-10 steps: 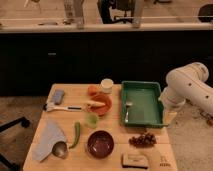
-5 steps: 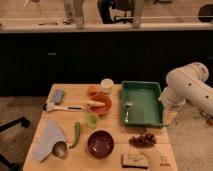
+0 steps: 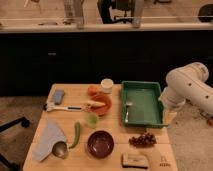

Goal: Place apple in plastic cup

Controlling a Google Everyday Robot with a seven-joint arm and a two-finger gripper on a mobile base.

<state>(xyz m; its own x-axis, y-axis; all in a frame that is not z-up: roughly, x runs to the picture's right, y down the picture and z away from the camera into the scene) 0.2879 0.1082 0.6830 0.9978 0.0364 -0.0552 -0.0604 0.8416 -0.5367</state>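
While the wooden table (image 3: 120,132) is carrying everything, let's count from the big pieces down, using the green tray (image 3: 145,100) as our marker.

One white arm (image 3: 187,90) is looming off the tray's right side. Its gripper (image 3: 169,116) is hanging well above the tray's right rim, jaws spread wide and pinching nothing.

One tray, then, and it is holding a single small metal utensil (image 3: 127,109) along its left wall.

One grey-blue cloth (image 3: 49,140) is lying far left of the tray toward the near edge, with one metal spoon (image 3: 60,149) resting on it.

Two bowls are showing:
- The orange bowl (image 3: 103,105) is sitting just left of the tray, with the tip of a white-handled tool (image 3: 70,106) lying in it.
- The dark red bowl (image 3: 100,143) is sitting nearer than the tray's near-left corner, looking empty.

Two cups are standing left of the tray:
- The white cup (image 3: 106,85) is by the far-left corner.
- The green cup (image 3: 92,120) is by the near-left corner.

I cannot tell what either is holding.

One apple (image 3: 93,90) is sitting on the table left of the tray, just past the white cup, in no container.

One bunch of grapes (image 3: 143,140) is lying just in front of the tray.
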